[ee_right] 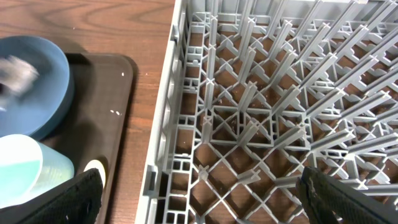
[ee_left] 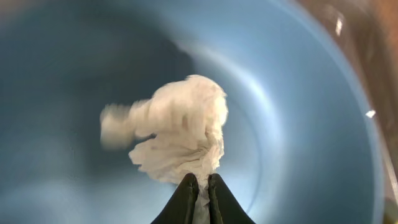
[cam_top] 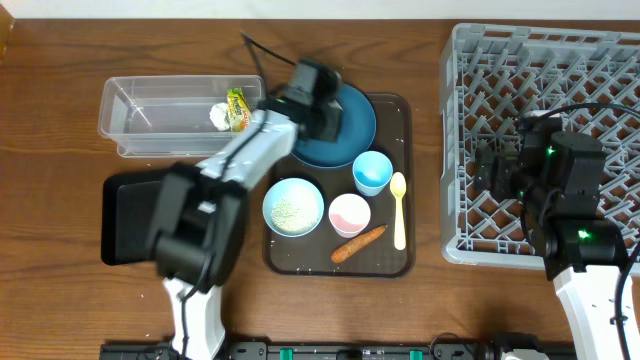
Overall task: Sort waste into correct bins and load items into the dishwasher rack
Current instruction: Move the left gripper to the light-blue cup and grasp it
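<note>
My left gripper [ee_left: 200, 182] is shut on a crumpled white tissue [ee_left: 180, 134] just above the dark blue plate [ee_left: 298, 124]; overhead it sits over that plate [cam_top: 355, 125] on the brown tray. The clear bin [cam_top: 150, 115] holds the snack wrapper [cam_top: 238, 108] and a white tissue [cam_top: 219, 116]. The black bin [cam_top: 125, 215] lies front left. On the tray are the white bowl with rice [cam_top: 293, 207], light blue cup [cam_top: 372, 172], pink cup [cam_top: 349, 214], carrot [cam_top: 358, 243] and yellow spoon [cam_top: 399, 210]. My right gripper [ee_right: 199, 193] is open over the grey rack [cam_top: 545, 140] near its left wall.
The dark brown tray [cam_top: 395, 258] sits between the bins and the rack. In the right wrist view the rack's pegs [ee_right: 261, 99] fill the frame, with the tray edge [ee_right: 118, 112], plate [ee_right: 37, 81] and light blue cup [ee_right: 28, 171] at left.
</note>
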